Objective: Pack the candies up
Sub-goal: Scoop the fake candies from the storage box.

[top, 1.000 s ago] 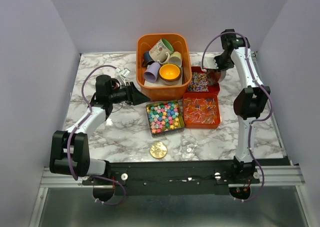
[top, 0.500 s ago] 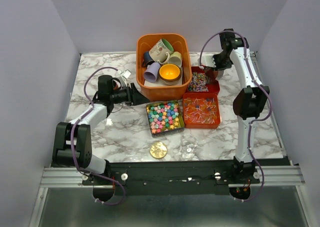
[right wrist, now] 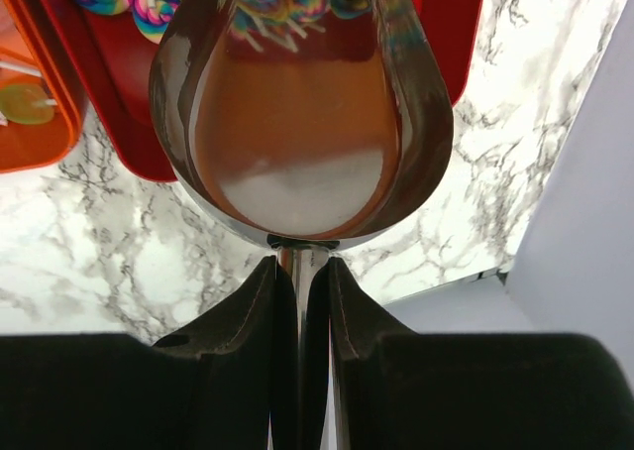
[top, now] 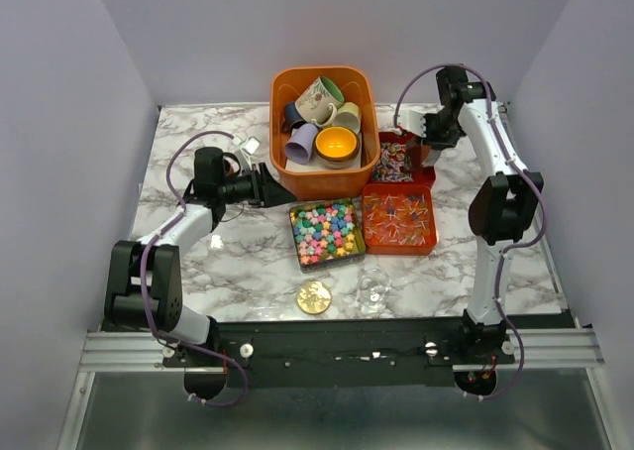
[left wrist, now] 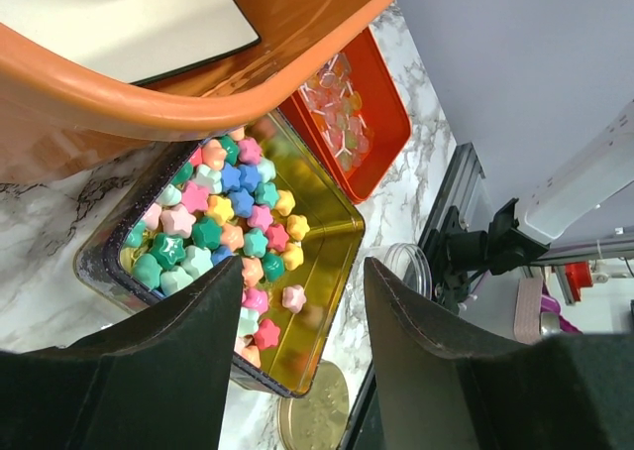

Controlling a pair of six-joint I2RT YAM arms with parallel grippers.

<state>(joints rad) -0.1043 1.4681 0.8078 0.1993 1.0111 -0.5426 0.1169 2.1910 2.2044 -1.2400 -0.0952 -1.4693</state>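
Your left claw [left wrist: 302, 272] gaped beside the orange bin [left wrist: 149, 103], whose rim hid some star candies [left wrist: 223, 212]; your right claw [right wrist: 300, 277] clamped a scoop [right wrist: 297, 143] over the red tray [right wrist: 109, 103].

A marbled desk [top: 248, 262] carries an orange bin [top: 276, 133] at the back centre, heaped with ceramic mugs: a floral mug [top: 319, 98] tilted on top, a purple mug [top: 300, 145] on its side. Near the front edge lie a gold round lid [top: 314, 297] and, near its right, a clear round container [top: 375, 286]. A shiny metal scoop [right wrist: 302, 123] is at the back right.
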